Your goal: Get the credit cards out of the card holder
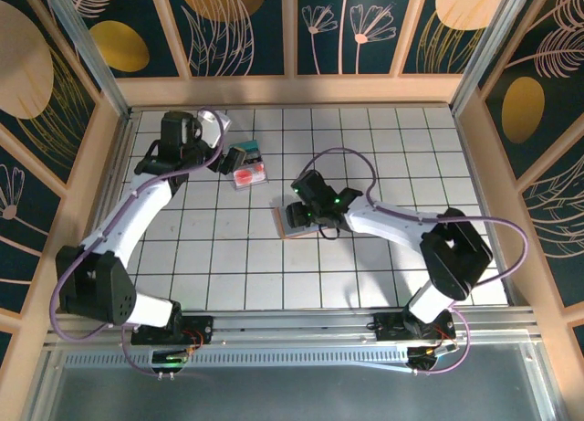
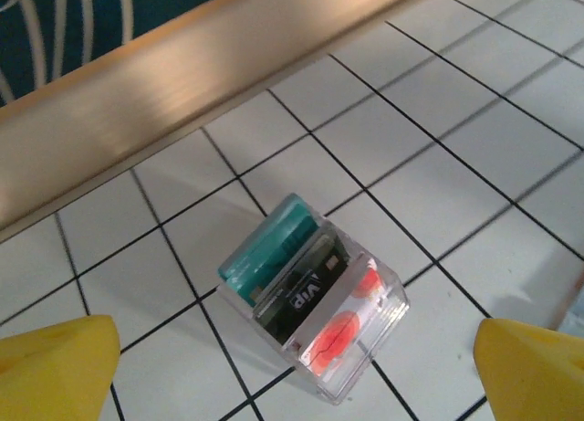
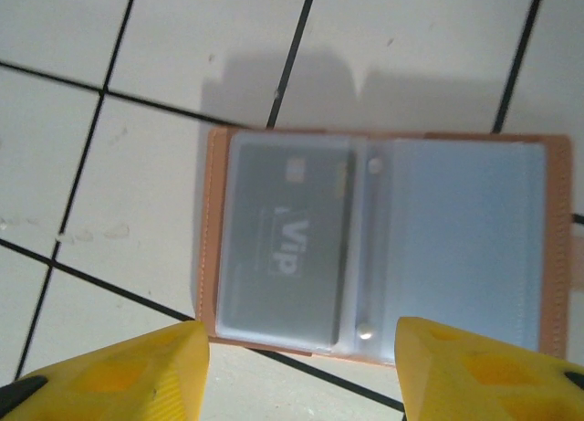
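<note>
right gripper hovers with fingers apart, empty, over the open card holder; a grey vip card sits in the pocket ahead of one finger. pinch only that card's edge and slide it out flat. left gripper spread wide, three credit cards in a clear box ahead, between its fingers

My left gripper hung with its jaws spread wide, well to the left of the card holder and farther back. My left arm reached away from its base at a slant. My right gripper hovered just above the card holder, jaws parted, with my right arm coming in from the holder's right.
</note>
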